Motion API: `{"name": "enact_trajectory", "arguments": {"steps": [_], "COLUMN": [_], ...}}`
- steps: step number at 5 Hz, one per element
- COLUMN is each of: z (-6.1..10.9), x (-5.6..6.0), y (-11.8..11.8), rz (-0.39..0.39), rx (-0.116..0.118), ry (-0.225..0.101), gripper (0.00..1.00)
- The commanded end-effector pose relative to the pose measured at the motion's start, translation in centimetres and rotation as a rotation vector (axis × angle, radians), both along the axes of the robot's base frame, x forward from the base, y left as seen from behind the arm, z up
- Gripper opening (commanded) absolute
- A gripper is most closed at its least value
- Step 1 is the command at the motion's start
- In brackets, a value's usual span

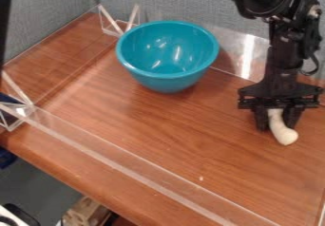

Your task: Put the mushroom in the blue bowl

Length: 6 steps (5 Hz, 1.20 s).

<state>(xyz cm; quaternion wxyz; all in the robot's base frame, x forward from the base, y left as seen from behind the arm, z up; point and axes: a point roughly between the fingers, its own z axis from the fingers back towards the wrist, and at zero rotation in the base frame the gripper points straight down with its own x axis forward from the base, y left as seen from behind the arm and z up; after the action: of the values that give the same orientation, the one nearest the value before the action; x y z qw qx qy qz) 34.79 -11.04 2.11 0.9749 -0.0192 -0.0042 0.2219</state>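
My gripper (278,109) was closed on the mushroom (284,129), low on the wooden surface (152,135) at the right, well apart from the blue bowl (166,54). It seemed light, stiff and smooth, so the thick stem was the better hold.

Mushroom (284,127) cap behind pincer (279,115)

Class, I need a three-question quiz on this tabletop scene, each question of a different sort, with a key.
1. True or false: the mushroom already lies inside the blue bowl.
2. Where is the gripper? A) over the bowl B) down at the mushroom C) off the table
3. Fill in: the bowl holds ____ right now.

Key: 1. false, it lies on the wood at the right. 2. B, its fingers are closed at the mushroom. 3. nothing.
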Motion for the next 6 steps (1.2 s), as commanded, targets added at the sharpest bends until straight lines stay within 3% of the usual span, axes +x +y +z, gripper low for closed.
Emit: {"name": "enact_trajectory", "arguments": {"steps": [1,4,6], "z": [1.1,1.5,1.6], "x": [-0.2,-0.7,-0.7], "y": [1.0,2.0,2.4], "rz": [-0.009,-0.014,-0.009], "rx": [0.037,0.093,0.113], "ry": [-0.015,-0.008,0.01], "gripper": [0.0,0.0,0.0]}}
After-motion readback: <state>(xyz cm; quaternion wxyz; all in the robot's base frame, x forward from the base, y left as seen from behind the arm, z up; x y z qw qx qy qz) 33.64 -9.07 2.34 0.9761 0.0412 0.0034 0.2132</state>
